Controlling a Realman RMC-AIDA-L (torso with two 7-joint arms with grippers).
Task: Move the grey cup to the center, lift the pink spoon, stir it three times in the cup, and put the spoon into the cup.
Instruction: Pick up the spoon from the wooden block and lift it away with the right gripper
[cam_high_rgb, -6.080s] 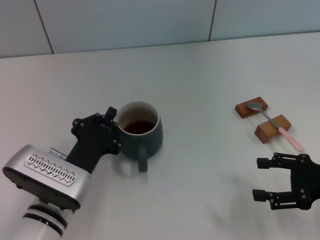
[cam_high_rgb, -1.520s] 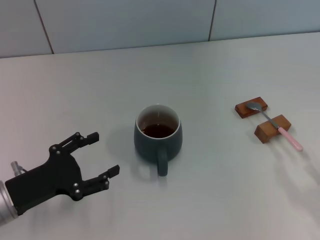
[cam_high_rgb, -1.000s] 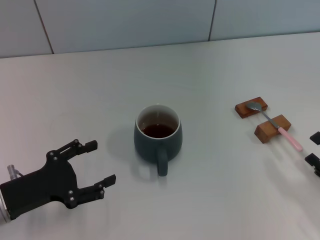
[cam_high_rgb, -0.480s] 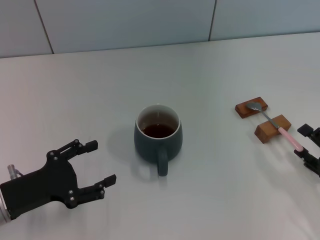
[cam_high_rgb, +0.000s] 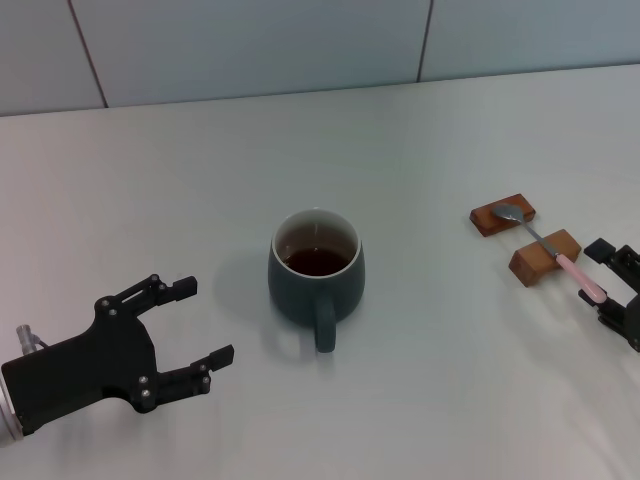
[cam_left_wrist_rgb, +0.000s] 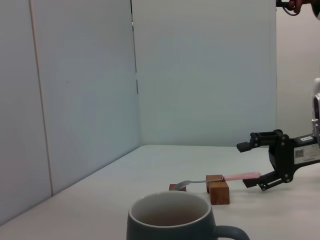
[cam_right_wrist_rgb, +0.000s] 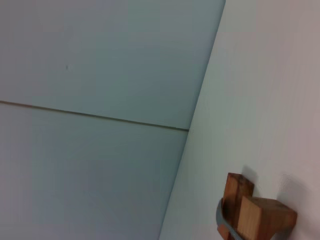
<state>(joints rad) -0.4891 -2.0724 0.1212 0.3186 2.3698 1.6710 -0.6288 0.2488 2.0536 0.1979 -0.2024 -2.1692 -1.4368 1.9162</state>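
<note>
1. White table (cam_high_rgb: 420, 400) meets a pale panelled wall (cam_high_rgb: 250, 40).
2. Grey cup (cam_high_rgb: 316, 272), holding dark liquid, sits centre.
3. Pink spoon (cam_high_rgb: 560, 258) bridges two wooden blocks (cam_high_rgb: 545, 257), right.
4. Right gripper (cam_high_rgb: 612, 282) spread around the spoon's handle; left gripper (cam_high_rgb: 195, 322) spread, near-left.

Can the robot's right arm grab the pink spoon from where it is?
Probably yes. The right gripper has its jaws open around the handle end of the slim pink-handled metal spoon, which lies across two brown wooden blocks, nothing between them.

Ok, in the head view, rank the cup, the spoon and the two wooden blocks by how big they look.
1. Cup, clearly largest.
2. Spoon, longest after it, though slim.
3. Near block, bulkier than the far one.
4. Far block, smallest.
</note>
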